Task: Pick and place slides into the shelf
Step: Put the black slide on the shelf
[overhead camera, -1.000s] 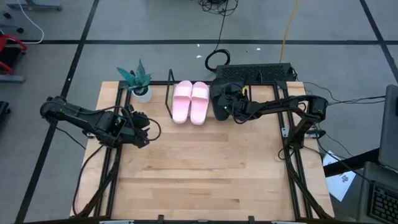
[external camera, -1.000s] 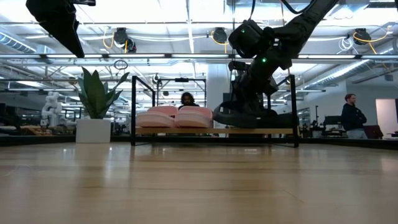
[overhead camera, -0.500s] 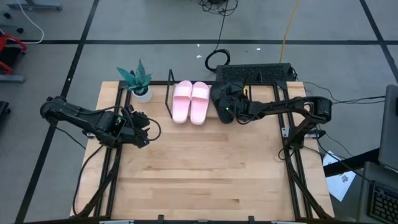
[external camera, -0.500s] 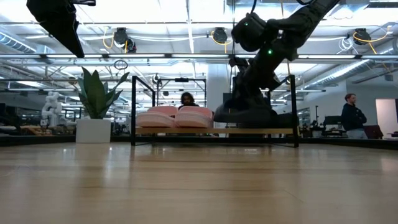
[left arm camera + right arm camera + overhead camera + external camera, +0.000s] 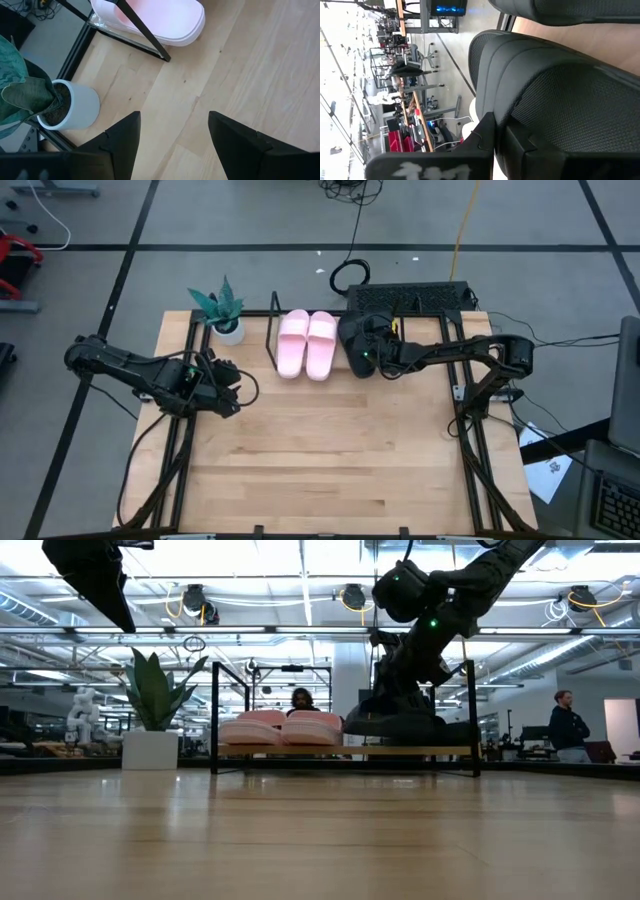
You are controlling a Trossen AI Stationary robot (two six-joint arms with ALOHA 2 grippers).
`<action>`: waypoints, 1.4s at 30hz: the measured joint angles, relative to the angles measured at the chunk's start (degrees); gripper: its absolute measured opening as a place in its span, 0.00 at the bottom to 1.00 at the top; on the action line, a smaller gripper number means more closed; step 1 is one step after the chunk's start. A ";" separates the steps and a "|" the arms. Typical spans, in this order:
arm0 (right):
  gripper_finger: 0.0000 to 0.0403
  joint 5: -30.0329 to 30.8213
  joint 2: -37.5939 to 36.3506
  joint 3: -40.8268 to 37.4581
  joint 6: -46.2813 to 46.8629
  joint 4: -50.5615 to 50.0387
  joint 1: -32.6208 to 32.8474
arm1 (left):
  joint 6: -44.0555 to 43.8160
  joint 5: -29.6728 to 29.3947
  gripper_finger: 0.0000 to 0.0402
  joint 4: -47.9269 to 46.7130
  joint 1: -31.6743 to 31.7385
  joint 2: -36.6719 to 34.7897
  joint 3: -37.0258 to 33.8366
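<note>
Right gripper (image 5: pixel 366 352) pinched on black slide (image 5: pixel 357 340), upper middle of the high view, over shelf (image 5: pixel 400 751). Long axis front-to-back, beside pink pair (image 5: pixel 307 343). Left gripper (image 5: pixel 228 385) spread, idle far left.

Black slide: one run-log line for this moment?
right gripper: shut on black slide at shelf | pink pair: on shelf | left gripper: open, empty
</note>
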 joint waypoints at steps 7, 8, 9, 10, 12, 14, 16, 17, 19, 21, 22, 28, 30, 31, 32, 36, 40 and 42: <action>0.05 0.10 0.00 0.00 -0.69 0.23 0.00 | -0.04 1.26 0.59 0.00 0.00 0.00 0.00; 0.06 0.10 0.00 0.02 -0.84 0.23 0.00 | -0.04 1.26 0.59 0.00 -0.01 0.00 0.00; 0.08 0.10 0.00 -0.01 -1.26 0.25 0.00 | -0.07 1.26 0.59 0.00 0.00 0.00 0.00; 0.10 0.11 0.00 0.02 -1.75 0.37 0.00 | -0.07 1.26 0.59 0.00 -0.01 0.00 0.00; 0.15 0.13 0.00 0.02 -1.75 0.44 0.00 | -0.08 1.26 0.59 0.01 -0.02 0.00 0.00; 0.19 0.14 0.00 0.02 -1.67 0.62 -0.02 | -0.09 1.26 0.59 0.00 -0.02 0.00 0.00; 0.23 0.14 0.00 0.02 -1.60 1.15 -0.07 | -0.11 1.24 0.59 0.02 -0.01 0.00 0.00; 0.24 0.14 -0.02 0.02 -1.59 1.62 -0.07 | -0.13 1.26 0.59 0.00 -0.02 0.00 0.00; 0.27 0.16 -0.02 0.02 -1.95 3.30 -0.08 | -0.15 1.26 0.59 0.02 0.00 0.00 0.00; 0.29 0.19 0.36 0.02 -2.18 5.34 -0.17 | -0.15 1.26 0.59 0.09 -0.02 0.00 0.00; 0.29 0.19 0.56 0.02 -2.18 6.17 -0.23 | -0.17 1.25 0.59 0.25 -0.01 0.00 0.00; 0.30 0.16 1.11 0.06 -3.26 7.18 -0.35 | -0.55 2.33 0.59 0.49 -0.01 0.00 0.00; 0.30 0.14 1.11 0.06 -3.27 6.93 -0.35 | -0.97 3.15 0.59 0.49 -0.01 0.00 0.00; 0.30 0.17 1.10 0.06 -3.27 6.92 -0.35 | -1.17 3.39 0.59 0.50 -0.02 0.00 0.00; 0.30 0.16 1.11 0.06 -3.27 6.90 -0.36 | -1.43 3.54 0.59 0.50 -0.01 0.00 0.00; 0.30 0.09 1.11 0.06 -3.09 6.40 -0.39 | -1.61 3.93 0.59 0.48 0.00 0.00 0.00; 0.30 -1.61 1.14 0.06 -0.02 4.04 -0.39 | -1.70 3.93 0.59 0.48 -0.02 0.00 0.00; 0.30 -4.36 1.14 0.06 0.70 2.72 -0.42 | -1.70 3.93 0.59 0.48 -0.02 0.00 0.00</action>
